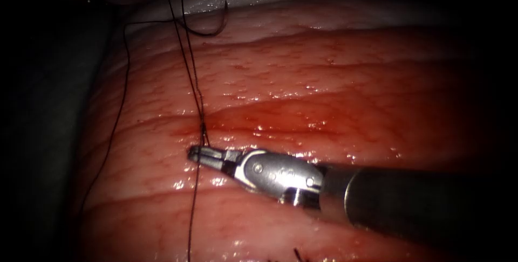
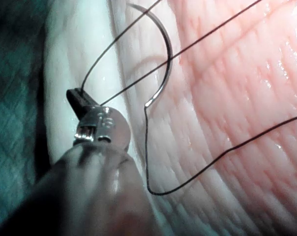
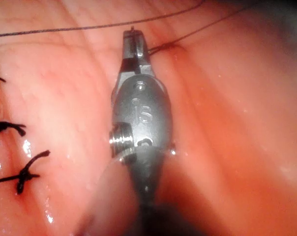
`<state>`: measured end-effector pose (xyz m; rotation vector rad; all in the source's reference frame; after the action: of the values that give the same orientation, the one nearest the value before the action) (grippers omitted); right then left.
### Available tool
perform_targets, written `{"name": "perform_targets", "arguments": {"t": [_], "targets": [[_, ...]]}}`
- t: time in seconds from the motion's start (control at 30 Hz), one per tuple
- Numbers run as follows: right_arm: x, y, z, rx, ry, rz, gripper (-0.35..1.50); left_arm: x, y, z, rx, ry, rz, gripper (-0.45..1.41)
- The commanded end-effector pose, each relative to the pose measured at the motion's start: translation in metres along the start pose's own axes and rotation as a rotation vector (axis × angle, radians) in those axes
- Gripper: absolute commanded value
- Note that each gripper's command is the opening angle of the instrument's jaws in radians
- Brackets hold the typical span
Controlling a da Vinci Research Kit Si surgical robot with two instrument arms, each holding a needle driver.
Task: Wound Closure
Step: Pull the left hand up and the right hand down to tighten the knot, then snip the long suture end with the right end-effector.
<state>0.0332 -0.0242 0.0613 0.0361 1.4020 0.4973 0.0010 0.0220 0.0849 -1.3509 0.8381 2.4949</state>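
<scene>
- Needle [image 1: 216,25]: lies free on the pale far edge of the tissue [image 1: 334,95], well away from the cut [image 1: 259,124]. The left wrist view shows its whole curve [image 2: 163,64] resting on the surface, not in the tissue, and in neither tool.
- Thread [image 1: 191,73]: two strands run from the far edge down to a twisted point at the cut's left end. A single strand continues below that point toward the near edge, and a slack loop trails down the tissue's left flank. It leaves the needle's blunt end and curls across the tissue in the left wrist view [image 2: 153,187].
- Right tool [image 1: 198,154]: lies across the tissue from the right, tip at the thread just below the twisted point. Its jaws are closed on the thread, which is confirmed in the right wrist view [image 3: 133,42], where a strand leads off from the tip.
- Left tool [image 2: 75,96]: sits over the pale edge beside the needle. Its jaws are closed, with two thread strands leaving the tip.
- Finished stitches [image 3: 25,169]: several knotted ties with cut ends are in place.
- Judgement: closure is partly complete. The stitch at the cut's left end appears to be at the tying stage, its knot not yet seated or trimmed.
</scene>
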Motion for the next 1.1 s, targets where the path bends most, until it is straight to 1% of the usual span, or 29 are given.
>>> {"name": "perform_targets", "arguments": {"t": [0.03,0.23,0.3,0.37,0.4,0.43,0.47,0.53,0.63,0.73,0.77,0.8,0.83,0.93,1.0,1.1], "targets": [[0.0,-0.0007,0.0006,0.014,0.006,0.0,-0.35,-0.0003,-0.0001,0.0009,0.001,0.002,0.001,-0.45],[0.0009,-0.0015,0.0008,0.022,0.007,-0.004,-0.35,-0.0004,-0.0002,0.0009,0.0,0.007,0.002,-0.45],[0.001,-0.0014,0.001,-0.014,0.02,-0.003,-0.35,-0.0001,0.0001,0.0006,-0.002,0.021,-0.008,-0.45],[0.0011,-0.0011,0.0011,-0.08,0.054,0.001,-0.35,0.0005,0.0005,0.0,-0.007,0.044,-0.03,-0.45],[0.0011,-0.0009,0.001,-0.103,0.076,0.003,-0.2,0.0009,0.0007,-0.0003,-0.014,0.058,-0.04,-0.45],[0.0012,-0.0006,0.0009,-0.12,0.093,0.006,0.17,0.0013,0.0009,-0.0007,-0.024,0.07,-0.045,-0.45],[0.0013,-0.0003,0.0008,-0.127,0.102,0.009,0.39,0.002,0.0012,-0.0013,-0.039,0.09,-0.066,-0.45],[0.0015,0.0005,0.0003,-0.139,0.11,0.015,0.73,0.0033,0.0017,-0.0025,-0.058,0.101,-0.096,-0.45],[0.0021,0.0014,-0.0006,-0.164,0.094,0.057,1.0,0.0058,0.0024,-0.0046,-0.08,0.135,-0.125,-0.45],[0.0029,0.0021,-0.0015,-0.16,0.091,0.067,1.25,0.0085,0.0026,-0.0067,-0.095,0.159,-0.141,-0.45],[0.0033,0.0023,-0.002,-0.155,0.091,0.078,1.33,0.0104,0.0026,-0.0081,-0.107,0.178,-0.161,-0.45],[0.0036,0.0024,-0.0023,-0.152,0.091,0.092,1.37,0.0113,0.0025,-0.0087,-0.111,0.183,-0.165,-0.45],[0.0039,0.0025,-0.0028,-0.148,0.095,0.107,1.35,0.0121,0.0025,-0.0092,-0.116,0.191,-0.169,-0.45],[0.0046,0.0028,-0.004,-0.146,0.095,0.168,1.05,0.0148,0.0021,-0.011,-0.129,0.212,-0.183,-0.45],[0.0049,0.0033,-0.0044,-0.187,0.07,0.206,0.93,0.0168,0.0017,-0.0121,-0.138,0.225,-0.194,-0.45],[0.0051,0.0045,-0.0044,-0.21,0.035,0.307,0.91,0.0197,0.0009,-0.0134,-0.147,0.233,-0.215,-0.45]]}}
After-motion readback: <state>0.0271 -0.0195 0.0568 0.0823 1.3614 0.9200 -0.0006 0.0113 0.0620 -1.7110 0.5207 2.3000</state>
